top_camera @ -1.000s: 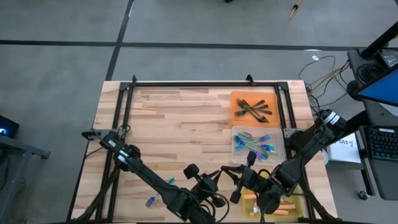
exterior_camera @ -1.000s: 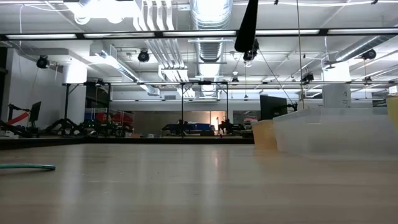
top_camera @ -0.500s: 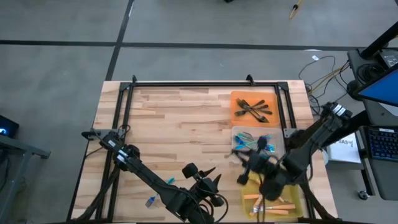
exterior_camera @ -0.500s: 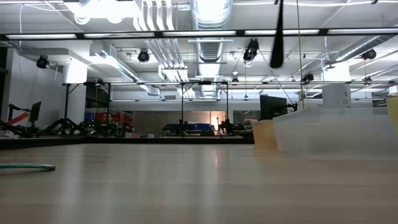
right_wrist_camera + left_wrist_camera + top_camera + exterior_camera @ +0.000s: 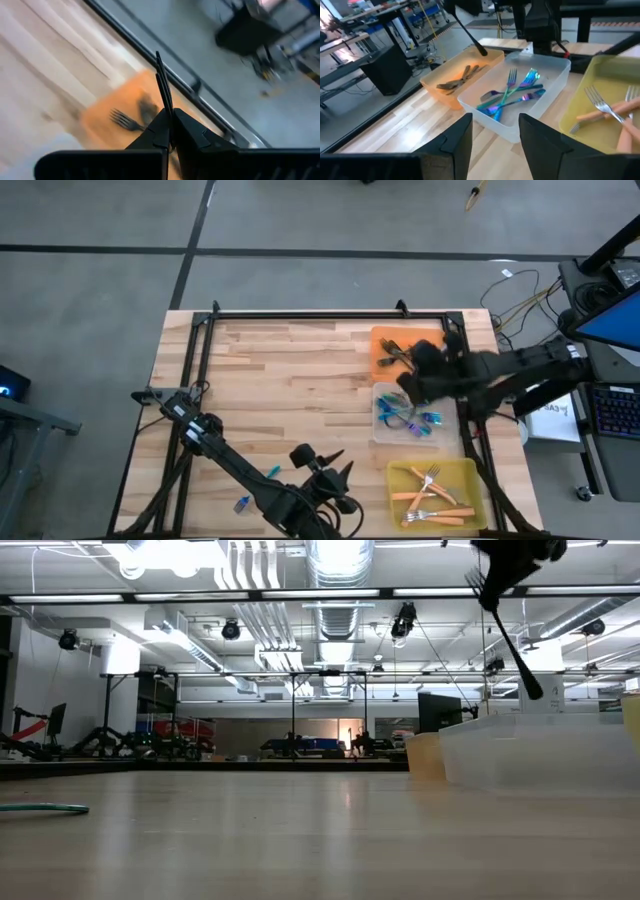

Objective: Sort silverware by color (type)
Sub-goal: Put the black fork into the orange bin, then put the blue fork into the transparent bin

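My right gripper (image 5: 418, 370) hangs over the orange tray (image 5: 432, 340) at the far right, shut on a dark fork (image 5: 512, 630). More dark forks (image 5: 460, 77) lie in that tray. The clear tray (image 5: 448, 423) holds blue forks (image 5: 512, 95). The yellow tray (image 5: 400, 480) holds orange-handled forks (image 5: 430, 498). One blue fork (image 5: 243, 503) lies flat on the table near the front left. My left gripper (image 5: 495, 135) stands open near the front edge with nothing between its fingers. My right gripper pinches the dark fork between its two fingers near the tine end (image 5: 167, 116). The fingers come from above. The tines (image 5: 477, 580) stick out by the gripper, and the handle (image 5: 530, 685) slants down below it, clear of the orange tray.
The three trays stand in a row along the table's right side, orange farthest, yellow nearest. A black frame rail (image 5: 300, 317) runs along the far edge. Bare wood (image 5: 290, 380) fills the left and middle.
My right gripper has gone from beside my left gripper near the front edge toward the far edge, passing over the clear tray to the orange tray, with the dark fork. My left gripper has opened and stayed where it was.
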Motion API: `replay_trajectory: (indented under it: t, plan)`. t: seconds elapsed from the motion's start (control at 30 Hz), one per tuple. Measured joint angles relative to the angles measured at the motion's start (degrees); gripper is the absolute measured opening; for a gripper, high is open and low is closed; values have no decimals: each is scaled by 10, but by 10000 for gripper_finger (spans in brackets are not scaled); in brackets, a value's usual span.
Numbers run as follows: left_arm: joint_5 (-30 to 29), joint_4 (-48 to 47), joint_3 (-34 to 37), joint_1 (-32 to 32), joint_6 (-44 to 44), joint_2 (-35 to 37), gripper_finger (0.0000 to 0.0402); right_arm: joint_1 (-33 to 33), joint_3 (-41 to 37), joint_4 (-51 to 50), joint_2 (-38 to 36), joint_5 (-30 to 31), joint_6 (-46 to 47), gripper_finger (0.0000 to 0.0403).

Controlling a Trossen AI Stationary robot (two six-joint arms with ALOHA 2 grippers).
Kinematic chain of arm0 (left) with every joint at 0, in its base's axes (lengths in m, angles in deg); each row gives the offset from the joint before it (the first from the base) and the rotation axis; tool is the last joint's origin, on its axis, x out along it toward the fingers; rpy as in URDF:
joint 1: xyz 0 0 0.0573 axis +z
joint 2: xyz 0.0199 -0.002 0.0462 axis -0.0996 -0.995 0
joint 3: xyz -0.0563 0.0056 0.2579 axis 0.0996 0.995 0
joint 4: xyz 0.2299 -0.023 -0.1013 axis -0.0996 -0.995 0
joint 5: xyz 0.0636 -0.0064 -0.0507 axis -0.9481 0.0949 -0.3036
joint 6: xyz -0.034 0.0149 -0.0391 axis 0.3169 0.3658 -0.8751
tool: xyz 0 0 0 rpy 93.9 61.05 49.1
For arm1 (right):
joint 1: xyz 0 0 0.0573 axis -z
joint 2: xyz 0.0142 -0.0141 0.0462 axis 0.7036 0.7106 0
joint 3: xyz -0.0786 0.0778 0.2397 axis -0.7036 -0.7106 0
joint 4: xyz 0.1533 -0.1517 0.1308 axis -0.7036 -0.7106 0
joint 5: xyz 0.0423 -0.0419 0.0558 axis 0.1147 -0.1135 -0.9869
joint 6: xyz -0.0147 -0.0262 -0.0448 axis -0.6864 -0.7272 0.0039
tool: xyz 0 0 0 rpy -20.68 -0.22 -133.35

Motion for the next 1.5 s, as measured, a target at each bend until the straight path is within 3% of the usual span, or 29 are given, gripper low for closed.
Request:
replay_trajectory:
  t: [0.33, 0.5, 0.77, 0.87, 1.07, 1.23, 1.37, 1.5]
  plan:
    - [-12, -44, 0, -1, -47, 3, 142, 257, -1, 24, 55, -105, -202, 8]
    - [-8, -61, 0, -4, -71, 3, 142, 321, -1, 79, 113, -164, -282, 8]
    - [9, -69, 0, -12, -78, 3, 142, 334, -1, 81, 203, -170, -323, 9]
    - [47, -90, 0, -14, -110, 5, 142, 334, -1, 82, 213, -170, -323, 11]
    - [83, -174, 0, -19, -216, 5, 142, 330, -1, 88, 190, -170, -319, 36]
    - [112, -200, 0, -27, -239, 5, 142, 330, -1, 90, 147, -184, -311, 67]
    - [221, -237, 0, -38, -238, 5, 142, 326, -1, 91, 106, -252, -281, 88]
    - [353, -254, 2, -59, -224, 5, 142, 306, -2, 107, 71, -399, -250, 97]
